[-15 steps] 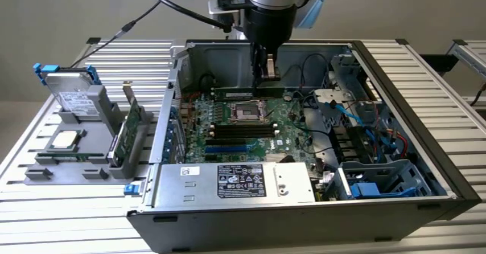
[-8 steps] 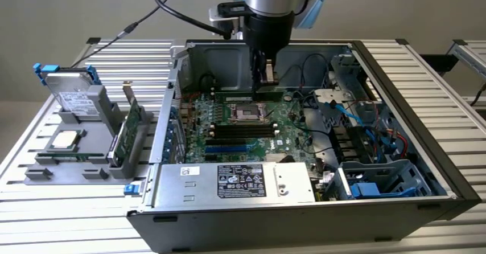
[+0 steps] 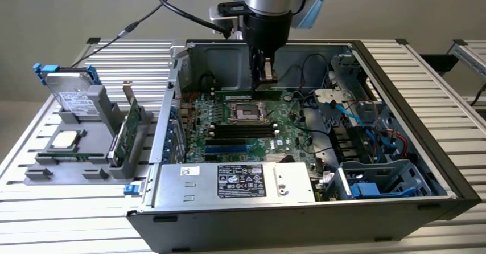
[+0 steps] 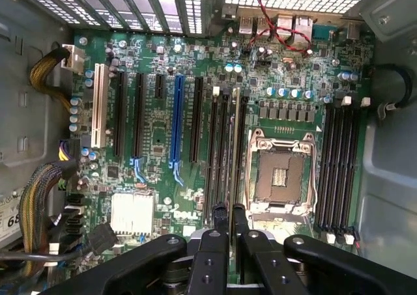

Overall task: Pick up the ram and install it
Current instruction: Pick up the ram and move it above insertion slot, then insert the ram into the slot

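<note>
With jaws clamped on ram (image 4: 234, 139), holds stick in line with black slot (image 4: 214, 152) beside processor socket (image 4: 281, 178) on motherboard (image 4: 156, 119).

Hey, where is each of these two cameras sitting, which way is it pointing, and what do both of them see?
Exterior view: off the arm, raised beyond the open computer case, angled down into it; shows the arm and the gripper shut on the ram.
Wrist view: on the wrist, looking down past the gripper onto the motherboard; gripper in the foreground, ram edge-on in its grip.
Shared: gripper, ram, motherboard, processor socket.
</note>
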